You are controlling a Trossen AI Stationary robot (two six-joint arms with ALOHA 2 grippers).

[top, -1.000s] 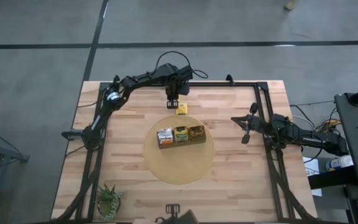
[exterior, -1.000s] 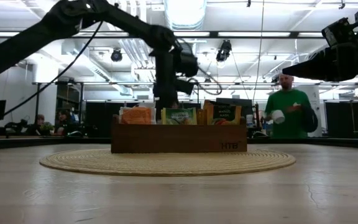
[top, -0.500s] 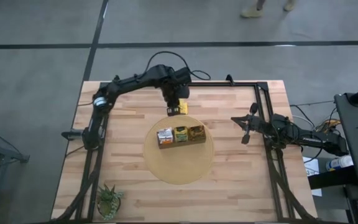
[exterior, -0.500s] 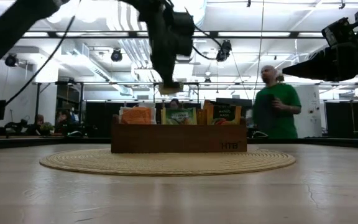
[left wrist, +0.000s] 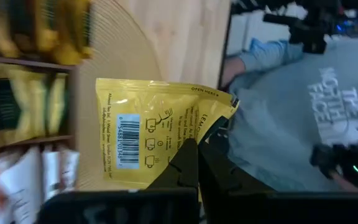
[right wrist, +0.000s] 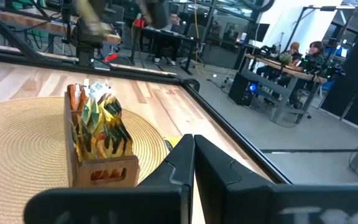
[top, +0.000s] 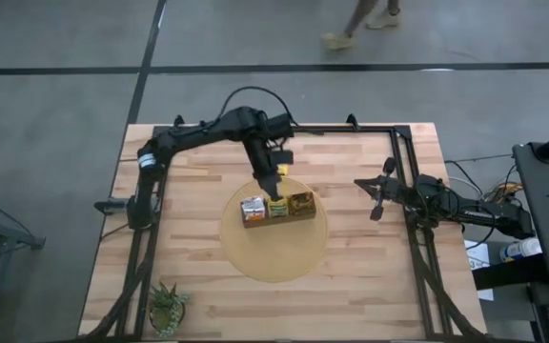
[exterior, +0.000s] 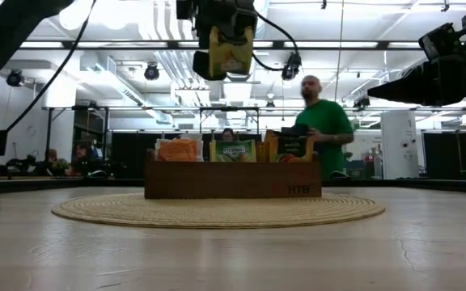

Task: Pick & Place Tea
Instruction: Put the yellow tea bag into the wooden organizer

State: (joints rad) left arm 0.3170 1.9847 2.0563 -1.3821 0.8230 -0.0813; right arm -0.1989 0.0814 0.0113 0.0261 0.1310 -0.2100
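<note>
Item: yellow tea sachet [left wrist: 160,134], pinched by one edge in my left gripper [top: 276,187], fingers clamped tight on it; it hangs in the air above the far edge of the brown box [exterior: 233,179], over the middle compartment. Item: brown box, standing on the round woven mat [top: 274,250] at mid-table, three compartments, each already stocked, orange sachets [top: 253,207] at the left, yellow ones [top: 277,203] in the middle, darker ones [top: 301,200] at the right. Item: my right gripper [top: 376,209], closed on nothing, waiting above the right side of the table, well apart from the box. Item: potted plant [top: 166,306], near-left corner, not involved. Item: person in a green shirt [exterior: 322,121], walking in the room behind the table. Handling note: the sachet belongs with its yellow fellows, so I judge it best to square it to the middle slot, lower it flat-edge first between the dividers, and release only once it sits among them. Change note: one second ago this sachet hung low over the bare table beyond the mat, already in my left gripper; now it is lifted and carried toward the box. My right arm has not moved.
</note>
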